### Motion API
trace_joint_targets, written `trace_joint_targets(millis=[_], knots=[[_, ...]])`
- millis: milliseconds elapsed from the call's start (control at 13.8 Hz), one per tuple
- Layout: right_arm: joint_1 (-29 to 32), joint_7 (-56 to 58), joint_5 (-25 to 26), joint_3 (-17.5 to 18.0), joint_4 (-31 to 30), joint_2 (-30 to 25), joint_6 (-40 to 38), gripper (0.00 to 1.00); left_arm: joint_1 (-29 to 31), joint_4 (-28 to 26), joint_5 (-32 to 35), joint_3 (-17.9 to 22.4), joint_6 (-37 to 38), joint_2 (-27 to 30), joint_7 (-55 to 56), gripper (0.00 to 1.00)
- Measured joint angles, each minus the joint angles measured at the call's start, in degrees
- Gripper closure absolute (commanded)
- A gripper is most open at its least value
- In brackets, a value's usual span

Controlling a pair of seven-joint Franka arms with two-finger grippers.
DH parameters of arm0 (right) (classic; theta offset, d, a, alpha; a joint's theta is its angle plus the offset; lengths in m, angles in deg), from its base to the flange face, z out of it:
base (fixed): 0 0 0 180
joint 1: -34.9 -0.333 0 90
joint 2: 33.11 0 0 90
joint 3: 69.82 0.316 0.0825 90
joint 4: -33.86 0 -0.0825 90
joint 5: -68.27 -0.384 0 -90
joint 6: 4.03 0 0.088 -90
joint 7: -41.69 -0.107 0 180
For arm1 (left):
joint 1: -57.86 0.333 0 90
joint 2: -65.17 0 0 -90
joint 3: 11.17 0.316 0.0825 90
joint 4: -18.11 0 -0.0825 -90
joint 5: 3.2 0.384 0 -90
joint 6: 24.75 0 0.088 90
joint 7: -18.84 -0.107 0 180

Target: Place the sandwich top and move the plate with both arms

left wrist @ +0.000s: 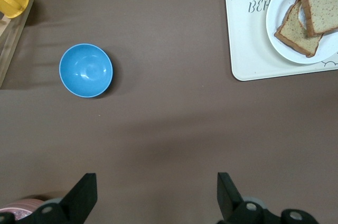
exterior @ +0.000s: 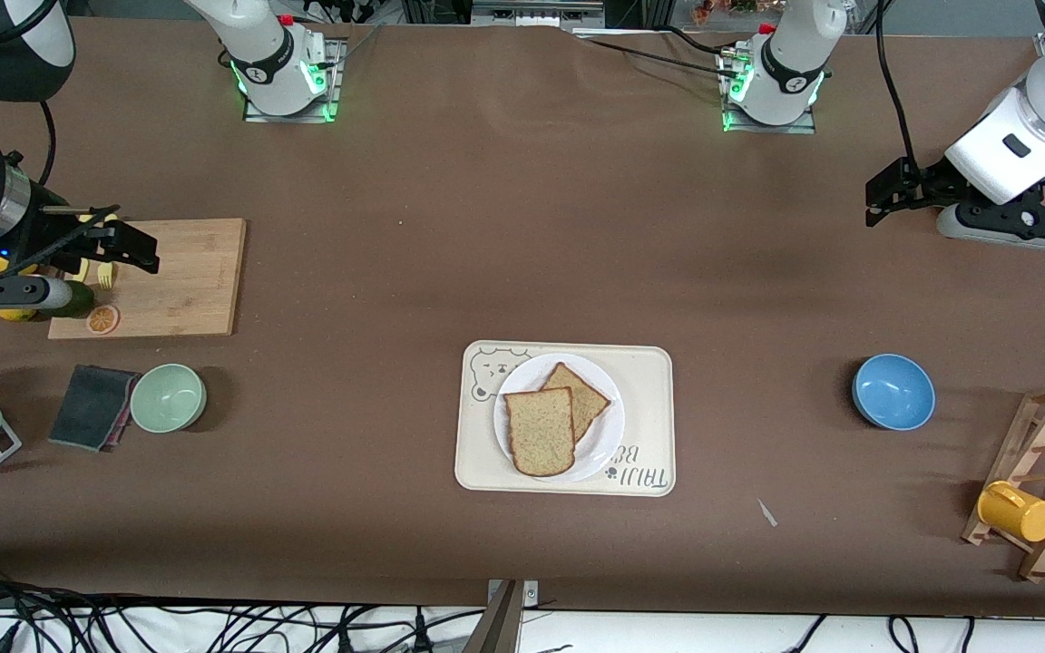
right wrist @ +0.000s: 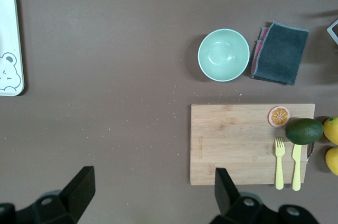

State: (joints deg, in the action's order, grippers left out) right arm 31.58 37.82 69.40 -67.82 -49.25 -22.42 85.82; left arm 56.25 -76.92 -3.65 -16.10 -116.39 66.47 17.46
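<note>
Both grippers spread wide, holding nothing

Left gripper (exterior: 876, 195) and right gripper (exterior: 137, 249) hang at their table ends — the sandwich top (exterior: 541, 431) lies on the plate (exterior: 604, 435), rounded end toward the front camera.

bread (exterior: 541, 431) – speckled brown | plate (exterior: 609, 435) – white | tray (exterior: 649, 399) – cream, seemingly bear-printed

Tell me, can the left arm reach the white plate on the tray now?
Probably yes: the left gripper hangs open over bare table, and nothing stands between it and the plate; the blue bowl sits aside.
</note>
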Motion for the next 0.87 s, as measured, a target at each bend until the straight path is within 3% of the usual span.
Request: trace_joint_targets(millis=[871], knots=[[0.01, 0.0, 0.0, 0.03, 0.11, -0.08, 0.01, 0.0, 0.0, 0.02, 0.0, 0.0, 0.8, 0.03, 0.02, 0.0]])
